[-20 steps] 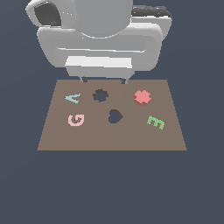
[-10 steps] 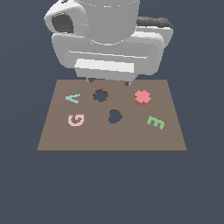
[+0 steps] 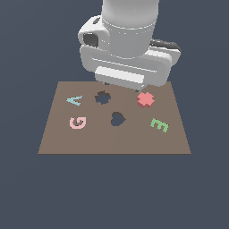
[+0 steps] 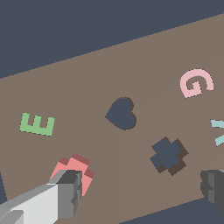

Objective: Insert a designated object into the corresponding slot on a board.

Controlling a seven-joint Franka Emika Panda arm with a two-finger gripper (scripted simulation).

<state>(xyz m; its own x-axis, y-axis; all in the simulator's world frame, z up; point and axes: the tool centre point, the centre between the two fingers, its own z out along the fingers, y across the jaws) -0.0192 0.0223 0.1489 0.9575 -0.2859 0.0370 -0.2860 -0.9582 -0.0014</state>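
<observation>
Gripper spread wide, empty, one finger beside red cross block, presumably lining up for grasp; cross-shaped slot left, unfilled.

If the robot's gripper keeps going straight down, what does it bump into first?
Probably the red cross block: one finger of the open gripper hangs right over it. Otherwise it meets the brown board. Depth is unclear.

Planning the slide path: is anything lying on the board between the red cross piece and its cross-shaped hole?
Nothing visible. The stretch of board between the red cross piece and the cross-shaped slot is bare; the heart-shaped hole lies off that line, nearer the camera in the exterior view.
</observation>
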